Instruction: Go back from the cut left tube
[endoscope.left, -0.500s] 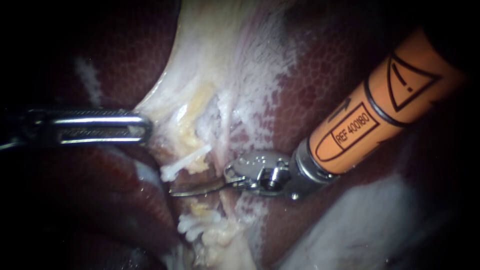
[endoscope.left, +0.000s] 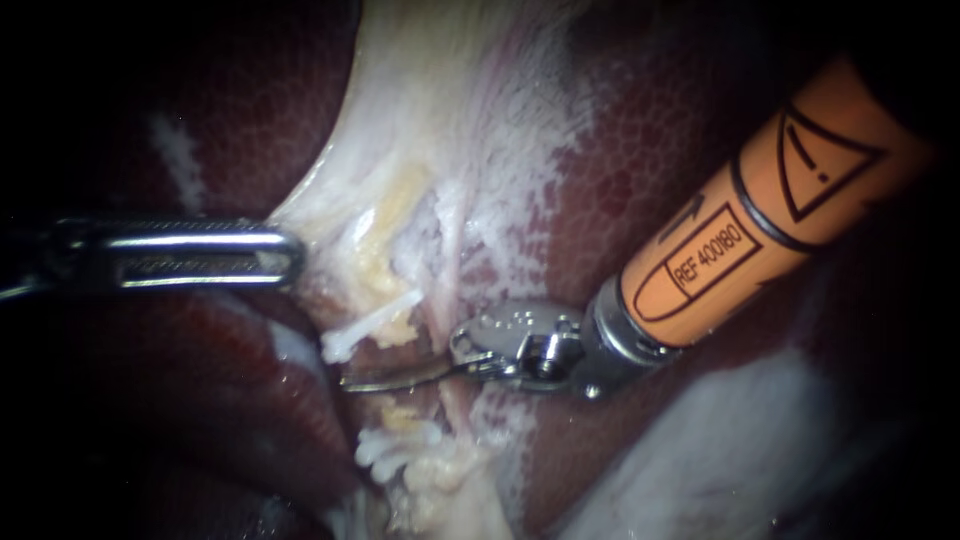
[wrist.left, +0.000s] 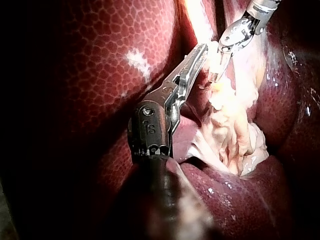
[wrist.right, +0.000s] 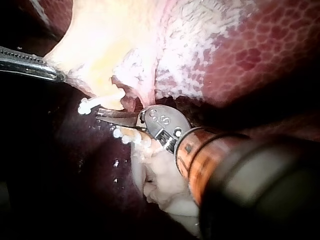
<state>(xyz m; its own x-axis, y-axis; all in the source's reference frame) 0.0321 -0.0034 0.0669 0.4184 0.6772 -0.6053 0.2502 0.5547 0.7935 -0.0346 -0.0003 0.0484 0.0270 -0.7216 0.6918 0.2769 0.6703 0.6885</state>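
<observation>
Orange sleeve on a shaft fills the upper right of the frame, nearest the camera. It belongs to my right instrument, whose thin curved blades lie together, holding nothing, just left of centre. They sit in the gap of the cut left tube. One white-tipped stub is just above the blades, and the other, with white clips, is just below, toward the bottom edge (both ends look sealed). Further back, at mid-left, my left instrument has its jaws closed on the edge of the pale tissue, which tents toward it. Dark red liver lies behind. I judge the withdrawal barely begun. The next move calls for drawing the blades, kept shut, straight back along the shaft toward the upper right, clear of both stubs.
</observation>
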